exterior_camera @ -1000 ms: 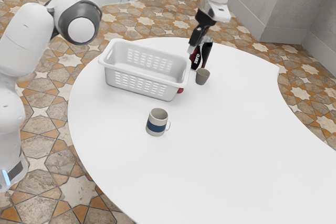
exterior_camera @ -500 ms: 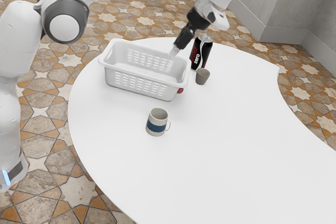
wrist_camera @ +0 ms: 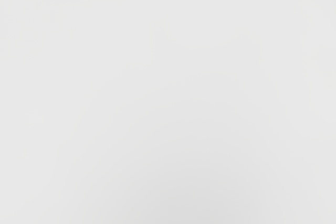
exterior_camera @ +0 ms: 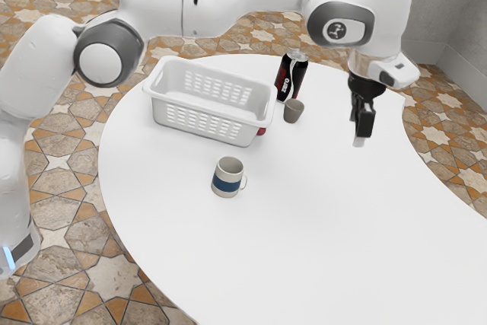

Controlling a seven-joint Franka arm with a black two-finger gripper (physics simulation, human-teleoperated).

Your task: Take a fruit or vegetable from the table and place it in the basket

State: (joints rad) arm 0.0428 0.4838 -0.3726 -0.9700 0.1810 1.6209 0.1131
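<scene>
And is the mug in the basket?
No, the mug stands on the white table, outside the basket.

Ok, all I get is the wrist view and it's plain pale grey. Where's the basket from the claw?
Observer: In the exterior view, the basket lies off to the left of the claw.
Operator: Got it. Any sign of a fruit or veg out there?
Observer: Maybe. Something red peeks out by the basket's end on the exterior view's right, but the basket hides part of it, so I can't tell what it is.
</scene>
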